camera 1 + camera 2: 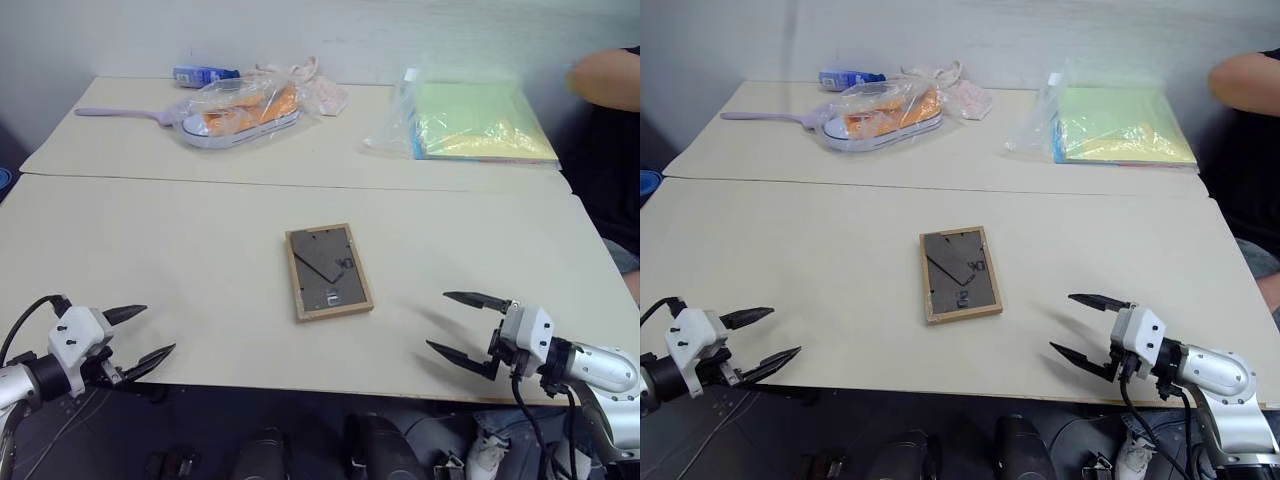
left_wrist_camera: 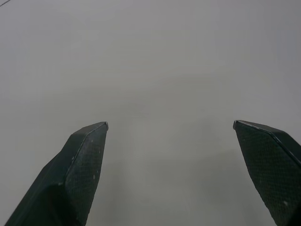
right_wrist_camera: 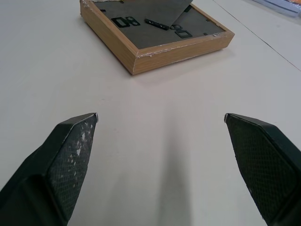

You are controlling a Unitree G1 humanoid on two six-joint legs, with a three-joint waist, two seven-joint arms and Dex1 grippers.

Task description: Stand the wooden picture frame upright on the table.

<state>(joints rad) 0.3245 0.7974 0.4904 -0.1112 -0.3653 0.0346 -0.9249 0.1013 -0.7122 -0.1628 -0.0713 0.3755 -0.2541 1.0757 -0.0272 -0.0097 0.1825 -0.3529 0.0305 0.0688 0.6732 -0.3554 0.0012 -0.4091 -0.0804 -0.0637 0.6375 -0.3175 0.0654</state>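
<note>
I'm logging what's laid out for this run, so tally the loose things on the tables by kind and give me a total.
Picture frame: 1, the wooden picture frame, lying back up
Shoes: 1, bagged sneaker
Paper stacks: 1, bagged green paper
Spatulas: 1, purple spatula
Cartons: 1, blue carton
Total: 5

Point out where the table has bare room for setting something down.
Bare patches on the table: between the wooden picture frame and either end effector, left or right. Crowded: the far edge, with the bagged shoe and plastic-wrapped paper.
</note>
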